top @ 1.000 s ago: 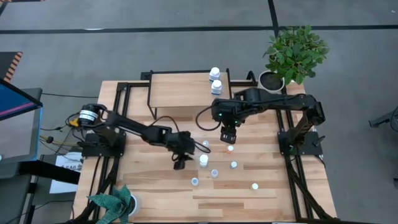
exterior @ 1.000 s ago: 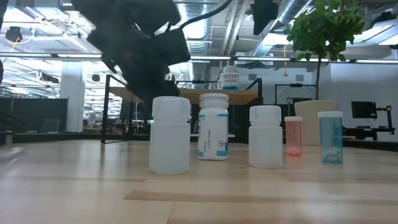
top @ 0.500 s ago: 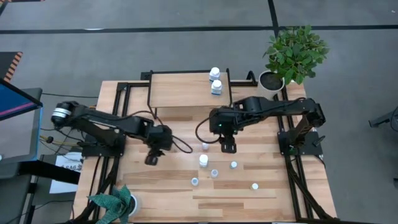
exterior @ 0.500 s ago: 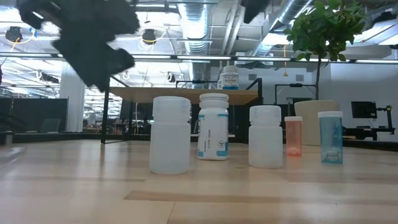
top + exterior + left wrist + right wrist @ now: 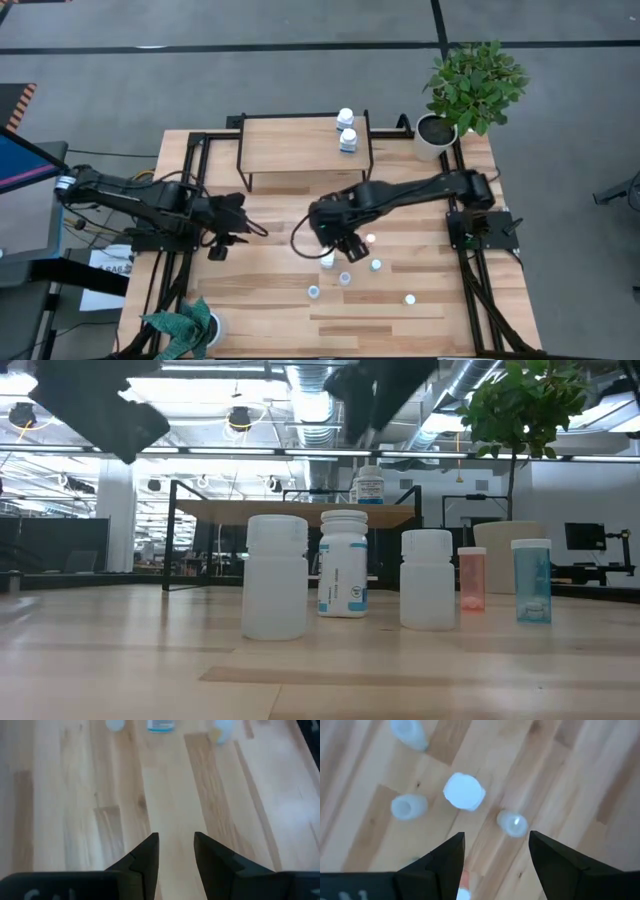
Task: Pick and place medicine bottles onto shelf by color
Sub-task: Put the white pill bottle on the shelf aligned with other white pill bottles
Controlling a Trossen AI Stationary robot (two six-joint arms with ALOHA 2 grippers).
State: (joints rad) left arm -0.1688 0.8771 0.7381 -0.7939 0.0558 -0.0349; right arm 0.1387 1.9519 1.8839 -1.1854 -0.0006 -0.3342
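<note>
right gripper, fingers apart and empty, has swung down over the loose medicine bottles for another pick, while the left gripper, slightly parted, has retreated to the table edge.

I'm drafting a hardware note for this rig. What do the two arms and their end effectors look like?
Both arms are black, slim and jointed, with black cables looping beside them. The left end effector and the right end effector each have two flat, dark, wedge-shaped fingers. The left arm's elbow has a pale silvery band. No legible markings show.
</note>
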